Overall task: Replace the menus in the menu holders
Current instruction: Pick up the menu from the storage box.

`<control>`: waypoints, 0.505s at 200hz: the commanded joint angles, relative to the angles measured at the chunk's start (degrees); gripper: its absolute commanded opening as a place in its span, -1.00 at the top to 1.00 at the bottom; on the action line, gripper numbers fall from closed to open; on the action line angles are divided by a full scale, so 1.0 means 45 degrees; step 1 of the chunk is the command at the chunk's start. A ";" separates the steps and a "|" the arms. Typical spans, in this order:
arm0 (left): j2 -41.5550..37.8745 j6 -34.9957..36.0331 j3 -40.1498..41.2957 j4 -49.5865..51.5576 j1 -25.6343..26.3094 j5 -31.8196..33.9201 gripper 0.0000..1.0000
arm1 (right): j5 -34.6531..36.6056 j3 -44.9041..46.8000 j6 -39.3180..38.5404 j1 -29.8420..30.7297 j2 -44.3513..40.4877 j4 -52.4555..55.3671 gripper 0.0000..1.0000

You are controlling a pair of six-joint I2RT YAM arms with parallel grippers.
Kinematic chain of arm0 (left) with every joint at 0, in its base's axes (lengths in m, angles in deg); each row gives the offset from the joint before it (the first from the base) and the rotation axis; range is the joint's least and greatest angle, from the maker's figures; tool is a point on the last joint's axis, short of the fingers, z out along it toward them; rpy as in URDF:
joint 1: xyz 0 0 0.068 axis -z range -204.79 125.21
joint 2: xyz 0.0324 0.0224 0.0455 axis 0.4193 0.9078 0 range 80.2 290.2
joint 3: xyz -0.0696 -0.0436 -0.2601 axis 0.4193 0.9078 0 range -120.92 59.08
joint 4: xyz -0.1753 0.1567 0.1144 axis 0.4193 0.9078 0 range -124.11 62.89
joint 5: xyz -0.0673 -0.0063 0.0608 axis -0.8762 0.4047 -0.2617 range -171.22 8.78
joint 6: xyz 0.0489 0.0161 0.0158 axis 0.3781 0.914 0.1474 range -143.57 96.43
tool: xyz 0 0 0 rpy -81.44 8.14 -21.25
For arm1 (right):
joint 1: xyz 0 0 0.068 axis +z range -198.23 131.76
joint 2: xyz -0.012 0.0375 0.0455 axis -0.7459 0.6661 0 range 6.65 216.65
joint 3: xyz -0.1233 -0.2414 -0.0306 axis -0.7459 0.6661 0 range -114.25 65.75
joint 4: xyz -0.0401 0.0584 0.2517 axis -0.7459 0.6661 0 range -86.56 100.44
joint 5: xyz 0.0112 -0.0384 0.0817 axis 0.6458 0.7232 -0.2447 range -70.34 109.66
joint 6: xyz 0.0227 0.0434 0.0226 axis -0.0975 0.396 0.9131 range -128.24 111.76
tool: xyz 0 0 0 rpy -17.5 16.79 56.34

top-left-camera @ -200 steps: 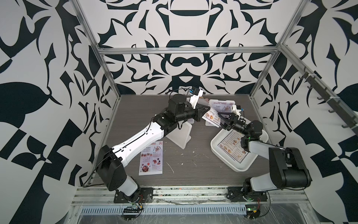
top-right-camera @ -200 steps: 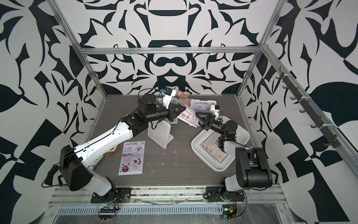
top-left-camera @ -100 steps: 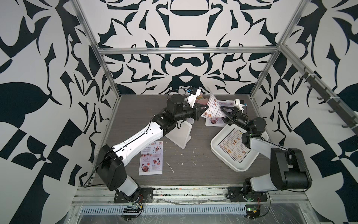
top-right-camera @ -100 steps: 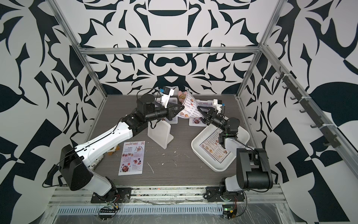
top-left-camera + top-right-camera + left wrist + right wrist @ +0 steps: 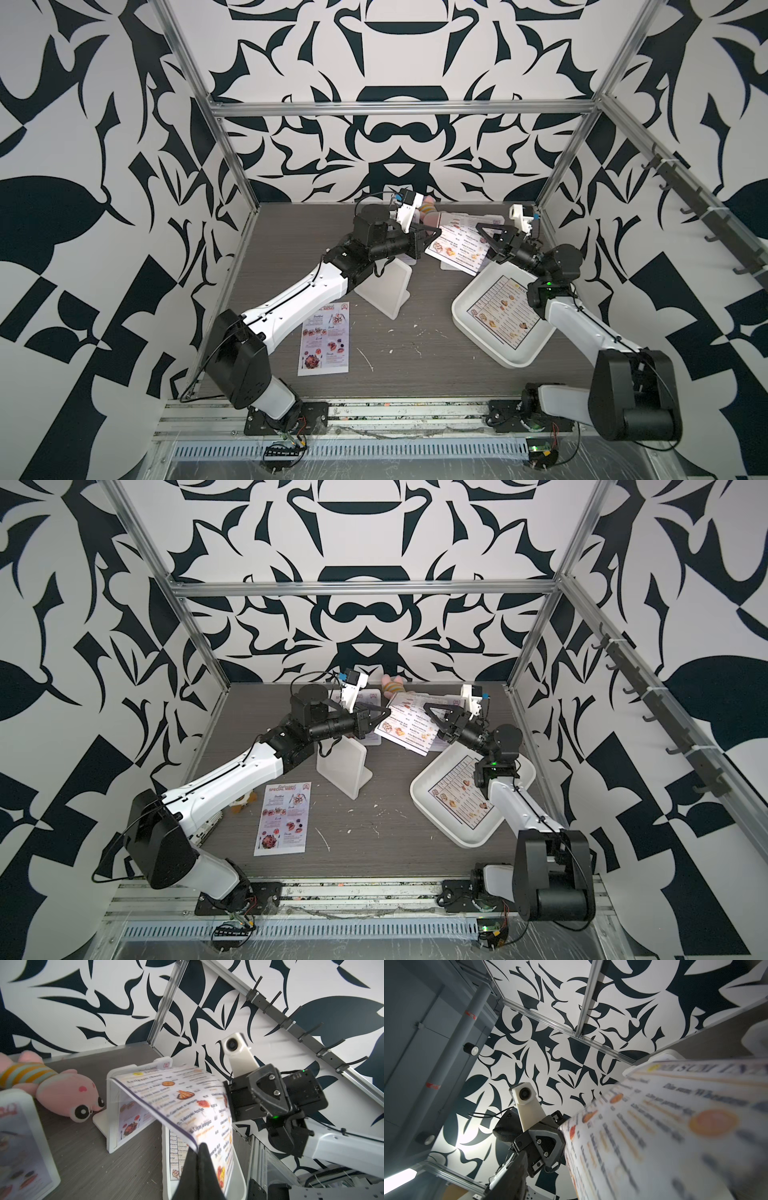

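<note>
My left gripper (image 5: pixel 432 237) (image 5: pixel 380 720) (image 5: pixel 198 1148) is shut on one edge of a white black-bordered menu (image 5: pixel 457 245) (image 5: pixel 409 725) (image 5: pixel 187 1101) (image 5: pixel 654 1136), held in the air at the back. My right gripper (image 5: pixel 490 243) (image 5: pixel 438 721) is open at the sheet's far edge. One of its fingers (image 5: pixel 510 1178) shows beside the paper and the other is hidden. One menu holder (image 5: pixel 388 291) (image 5: pixel 343 766) stands mid-table, seen from behind. Two more holders (image 5: pixel 111 1115) (image 5: pixel 44 1138) contain pink menus. A pink menu (image 5: pixel 326 338) (image 5: pixel 284 818) lies flat at the front left.
A white tray (image 5: pixel 465 316) (image 5: pixel 419 796) at the right holds another black-bordered menu (image 5: pixel 503 311), under the right forearm. A pink plush toy (image 5: pixel 62 1093) (image 5: pixel 428 210) lies against the back wall. Small white scraps dot the table's middle. Patterned walls close three sides.
The held menu has risen from near the tray and now spans flatter between the two arms. My right gripper has lifted toward the back and its jaws have narrowed slightly.
</note>
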 commanded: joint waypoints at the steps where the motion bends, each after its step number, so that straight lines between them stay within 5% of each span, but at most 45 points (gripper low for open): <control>1: -0.0587 -0.0437 0.0599 -0.0341 -0.0122 -0.0589 1.00 | -0.0225 -0.0774 -0.2071 0.0010 -0.0552 0.1920 -0.13; 56: -0.1019 -0.0953 0.1305 -0.0735 -0.0139 -0.1332 1.00 | -0.0059 -0.1297 -0.2207 0.0010 -0.0331 0.2178 0.02; 101: -0.0939 -0.0967 0.1495 -0.0608 -0.0170 -0.0929 1.00 | 0.0320 -0.1396 -0.3283 0.0012 -0.0642 0.3998 0.50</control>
